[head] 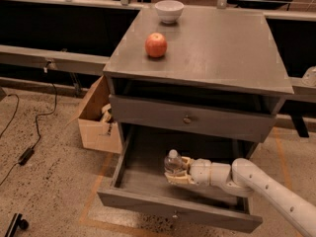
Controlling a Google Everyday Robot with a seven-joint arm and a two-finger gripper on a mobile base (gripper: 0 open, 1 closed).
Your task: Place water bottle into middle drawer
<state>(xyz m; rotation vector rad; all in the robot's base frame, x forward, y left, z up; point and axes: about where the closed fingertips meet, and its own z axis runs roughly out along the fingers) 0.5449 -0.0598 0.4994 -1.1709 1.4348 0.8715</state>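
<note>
The gripper is clasping the upright water bottle inside the pulled-out middle drawer, fingers wrapping its lower body.

Cabinet: plain matt grey top. Upper drawer and middle drawer: the same grey, unpatterned; the upper one has a small dark knob.

Apple: red. Bowl: white.

Bottle: clear with a white cap. Gripper: cream-tan fingers, inside the middle drawer, clasped round the bottle. Arm: white with small dark dots.

Box: brown cardboard. Floor: beige with dark speckles and faint orange lines. Cable: black.
</note>
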